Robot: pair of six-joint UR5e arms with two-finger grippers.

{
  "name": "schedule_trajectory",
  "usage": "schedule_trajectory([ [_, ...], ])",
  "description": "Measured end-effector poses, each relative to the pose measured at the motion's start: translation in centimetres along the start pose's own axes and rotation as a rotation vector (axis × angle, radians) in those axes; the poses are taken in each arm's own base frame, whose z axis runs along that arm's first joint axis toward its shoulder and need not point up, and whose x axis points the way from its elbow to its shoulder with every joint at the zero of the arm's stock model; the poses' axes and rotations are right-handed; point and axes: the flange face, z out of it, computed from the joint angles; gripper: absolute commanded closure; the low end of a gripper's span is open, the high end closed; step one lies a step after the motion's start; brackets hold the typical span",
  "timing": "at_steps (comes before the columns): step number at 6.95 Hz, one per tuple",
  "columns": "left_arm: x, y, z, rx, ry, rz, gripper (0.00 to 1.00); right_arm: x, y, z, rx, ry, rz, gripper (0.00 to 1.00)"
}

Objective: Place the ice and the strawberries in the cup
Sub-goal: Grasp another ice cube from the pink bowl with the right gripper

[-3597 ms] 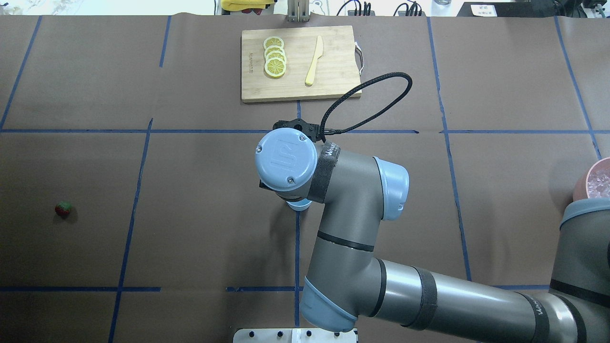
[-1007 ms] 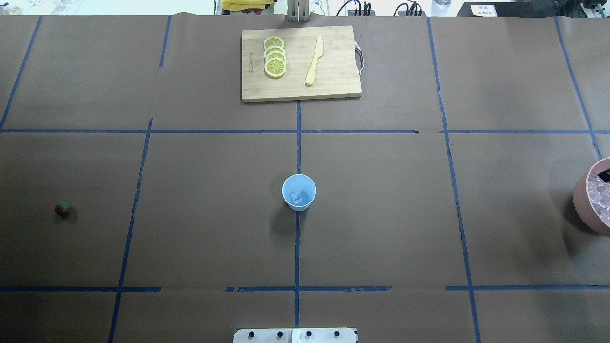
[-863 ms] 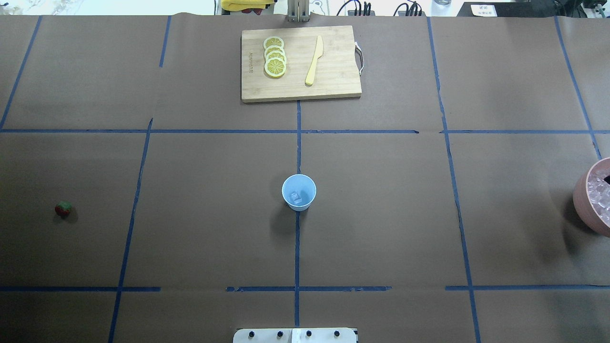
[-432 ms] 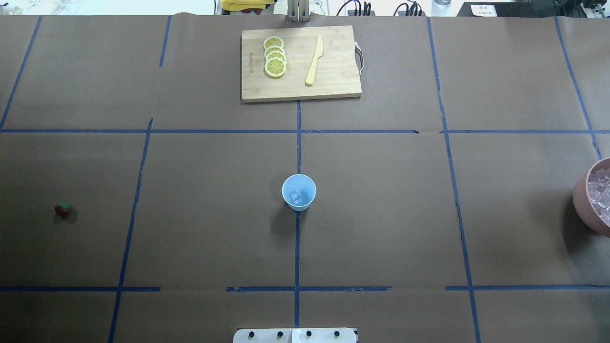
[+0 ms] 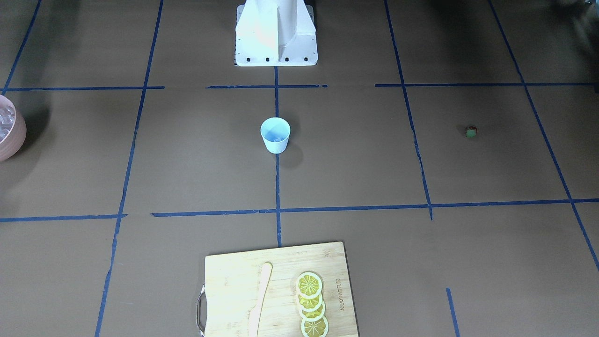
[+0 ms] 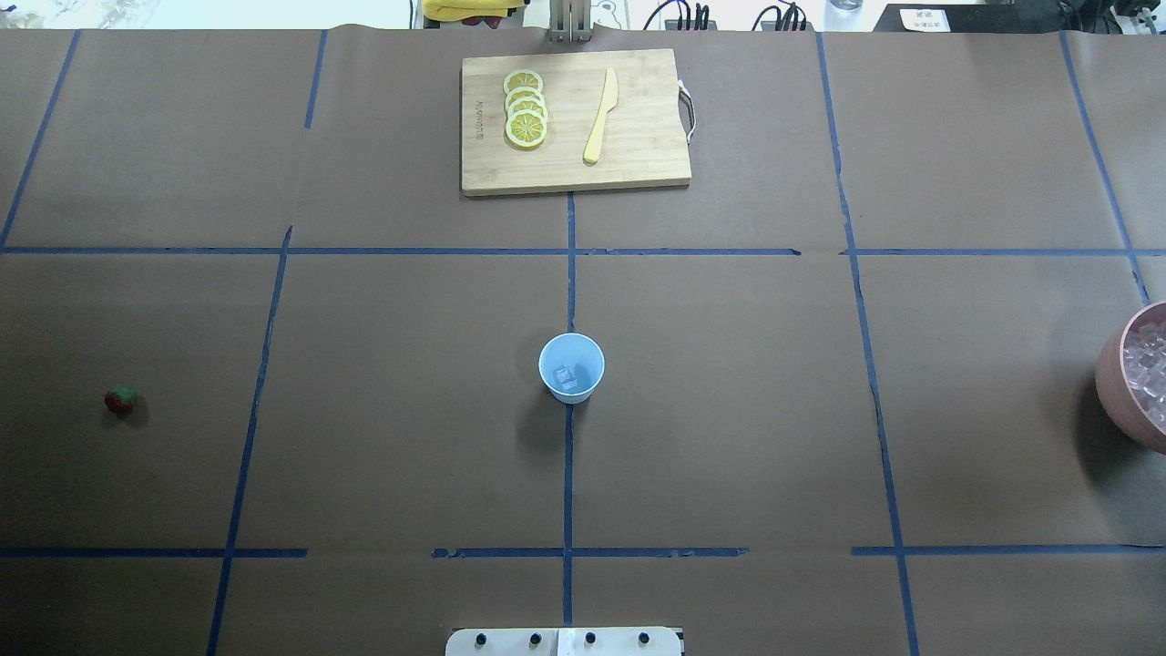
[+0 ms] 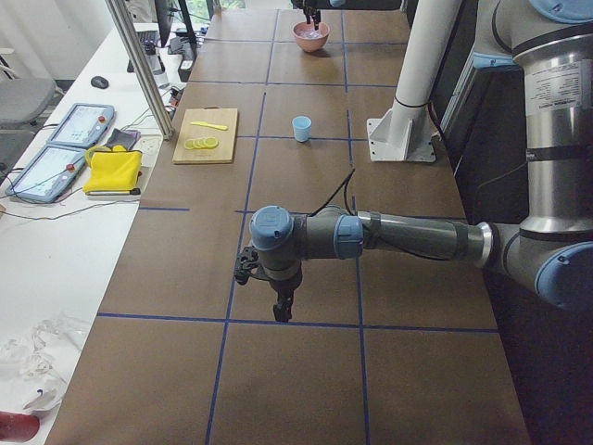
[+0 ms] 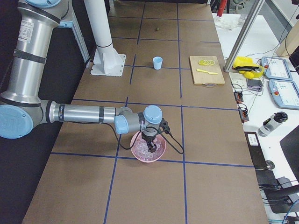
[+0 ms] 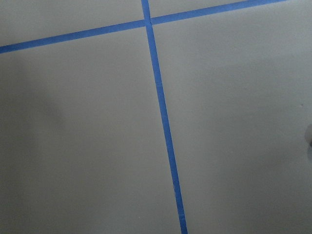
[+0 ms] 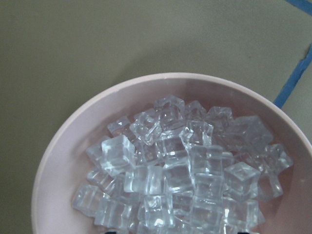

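Observation:
The pale blue cup stands upright at the table's middle and also shows in the front view. One ice cube lies in it. The strawberry lies alone at the far left. The pink bowl at the right edge is full of ice. My right gripper hangs over the bowl, its tips down at the ice; it is open. My left gripper points down above bare table, far from the cup; I cannot tell its state.
A wooden cutting board at the far side carries several lemon slices and a yellow knife. The white robot base stands at the near edge. Blue tape lines cross the brown table cover.
The right arm, over the cup 3.6 s ago, has left it, and an ice cube lies inside. The dark fingertip over the bowl a second ago has left the overhead view.

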Motion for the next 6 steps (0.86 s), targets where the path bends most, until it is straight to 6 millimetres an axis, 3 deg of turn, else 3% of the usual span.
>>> schedule_trajectory([
  [3, 0.0, 0.0, 0.0, 0.000, 0.000, 0.000, 0.00, -0.9, -1.6, 0.2, 0.007, -0.006, 0.005, 0.25],
  [6, 0.0, 0.1, 0.0, 0.000, 0.000, -0.001, 0.00, -1.5, -2.1, 0.7, -0.004, -0.009, -0.010, 0.28],
])
